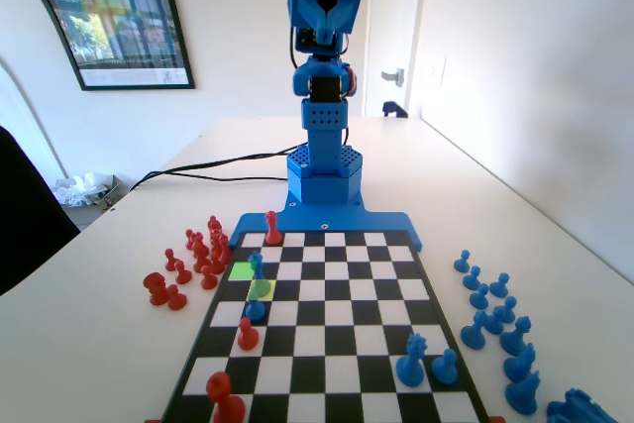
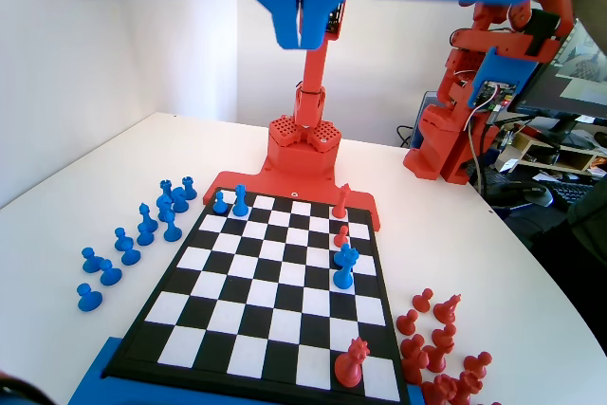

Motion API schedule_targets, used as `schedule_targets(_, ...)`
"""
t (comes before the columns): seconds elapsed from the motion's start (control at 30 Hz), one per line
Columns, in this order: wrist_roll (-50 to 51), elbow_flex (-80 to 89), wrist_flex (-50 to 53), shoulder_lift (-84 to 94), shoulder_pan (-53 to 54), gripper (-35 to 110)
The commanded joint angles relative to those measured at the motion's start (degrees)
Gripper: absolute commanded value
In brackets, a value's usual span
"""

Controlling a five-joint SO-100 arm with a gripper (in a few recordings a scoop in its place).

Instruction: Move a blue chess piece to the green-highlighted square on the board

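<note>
We see the blue chess piece [image 1: 257,266] standing upright on the board [image 1: 337,344], its long axis vertical and its narrow tip pointing straight up, at the edge between the green-highlighted square [image 1: 241,270] and the yellow-tinted square [image 1: 261,290] in the fixed view. In the wrist view the gripper [image 2: 302,21] hangs high above the board, jaws pressed together with nothing between them.
</note>
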Motion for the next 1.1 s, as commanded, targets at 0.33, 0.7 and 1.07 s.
schedule_targets(0.33,0.09,0.35,-0.88,0.18,-0.53,3)
schedule_targets(0.7,0.09,0.35,-0.88,0.18,0.18,1)
schedule_targets(1.07,3.43,-5.54,0.53,-5.54,-0.79,1)
